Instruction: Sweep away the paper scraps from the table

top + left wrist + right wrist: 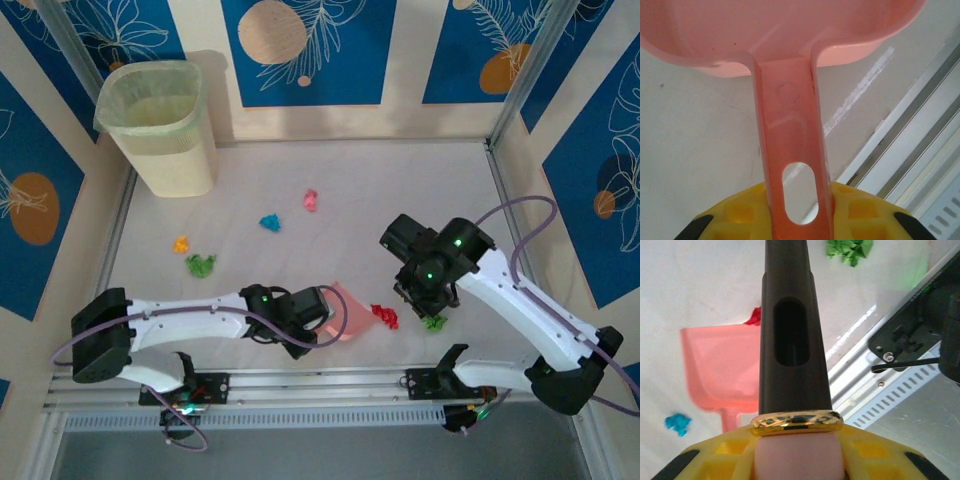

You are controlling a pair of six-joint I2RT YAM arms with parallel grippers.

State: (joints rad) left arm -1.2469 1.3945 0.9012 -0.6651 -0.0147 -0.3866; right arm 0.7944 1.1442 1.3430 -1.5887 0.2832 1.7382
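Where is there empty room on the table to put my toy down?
The back strip of the table between the bin and the right wall is bare. The front is crowded around the dustpan, red scrap and green scrap.

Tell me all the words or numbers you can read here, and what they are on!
There are none to read.
The round mark moulded into the pink dustpan handle is too faint to make out.
The wall panels show only leaves and circles, no letters.

Pale bin (160,125) far left, pink dustpan (352,305), black brush handle (790,340)
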